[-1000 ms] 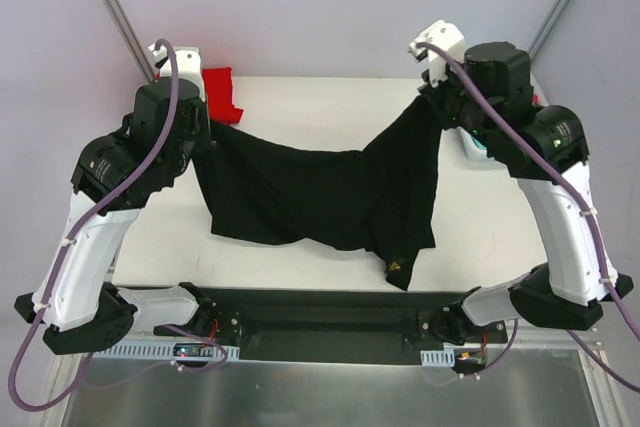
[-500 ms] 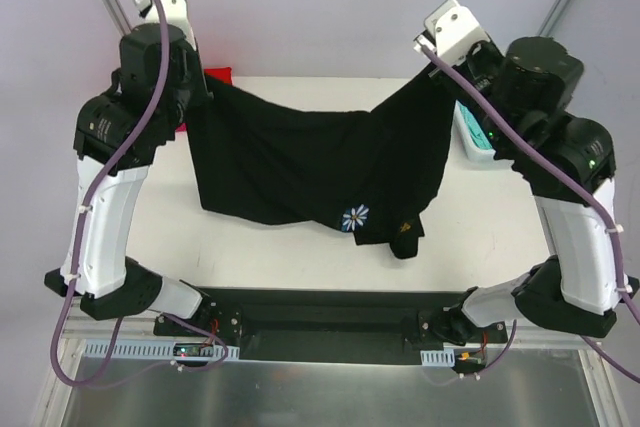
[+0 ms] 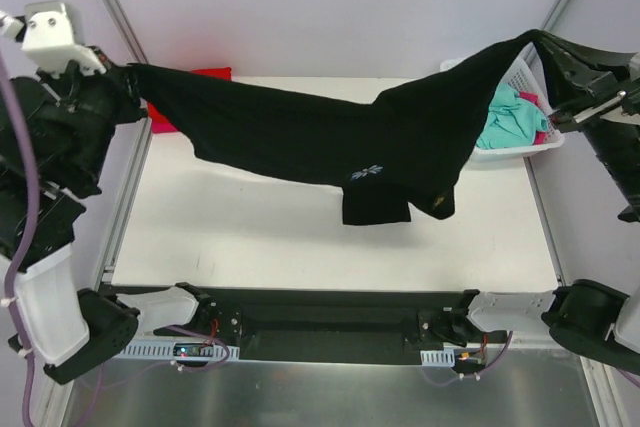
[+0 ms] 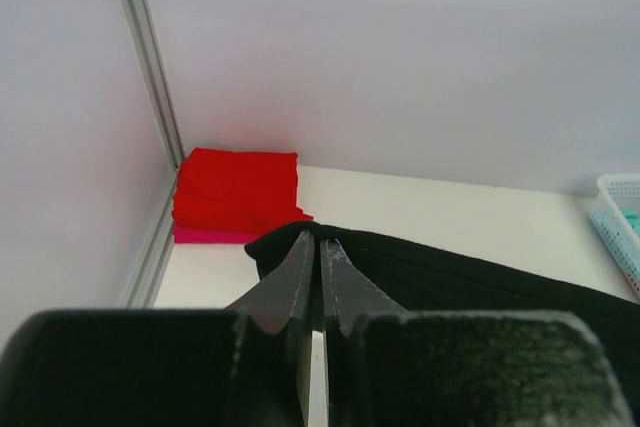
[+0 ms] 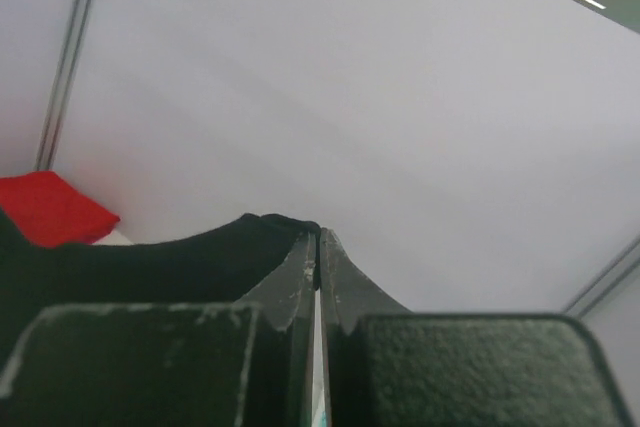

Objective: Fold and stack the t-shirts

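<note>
The black t-shirt (image 3: 300,137) hangs stretched above the table between both grippers, and its lower part sags in the middle with the small white daisy print (image 3: 364,173) showing. My left gripper (image 3: 135,75) (image 4: 321,240) is shut on one corner of the shirt (image 4: 450,272) at the far left. Raised high at the far right, my right gripper (image 3: 535,39) (image 5: 317,232) is shut on the other end of the cloth (image 5: 150,257). A folded red t-shirt (image 4: 238,187) lies on a pink one (image 4: 215,235) at the back left corner.
A white mesh basket (image 3: 522,75) stands at the back right with a teal t-shirt (image 3: 508,119) and some pink cloth (image 3: 545,135) in it. White walls and metal frame posts (image 4: 145,57) close in the back corners. The table (image 3: 300,237) lies under the hanging shirt.
Both arms have risen and swung outward, pulling the black shirt off the table and taut between them. The basket behind the right arm has come into view.
</note>
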`<state>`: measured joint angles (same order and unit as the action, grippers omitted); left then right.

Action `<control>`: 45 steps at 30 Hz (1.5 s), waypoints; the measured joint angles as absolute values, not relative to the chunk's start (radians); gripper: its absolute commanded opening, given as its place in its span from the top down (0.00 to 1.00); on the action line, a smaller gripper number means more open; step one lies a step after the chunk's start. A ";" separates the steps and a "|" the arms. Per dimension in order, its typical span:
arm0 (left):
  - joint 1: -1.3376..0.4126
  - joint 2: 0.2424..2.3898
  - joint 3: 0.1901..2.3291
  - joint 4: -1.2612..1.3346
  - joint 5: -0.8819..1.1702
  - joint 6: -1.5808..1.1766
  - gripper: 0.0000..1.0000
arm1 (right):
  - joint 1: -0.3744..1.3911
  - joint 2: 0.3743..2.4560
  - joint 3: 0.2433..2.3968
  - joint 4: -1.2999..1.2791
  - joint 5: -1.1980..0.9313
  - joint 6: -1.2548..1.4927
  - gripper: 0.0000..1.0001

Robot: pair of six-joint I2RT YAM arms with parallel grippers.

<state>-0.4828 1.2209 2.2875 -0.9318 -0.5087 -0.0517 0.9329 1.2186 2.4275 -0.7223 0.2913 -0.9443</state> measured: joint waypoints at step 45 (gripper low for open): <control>-0.483 1.033 1.599 -0.908 -0.375 -0.242 1.00 | 0.938 1.278 1.591 -0.814 0.148 -0.402 0.99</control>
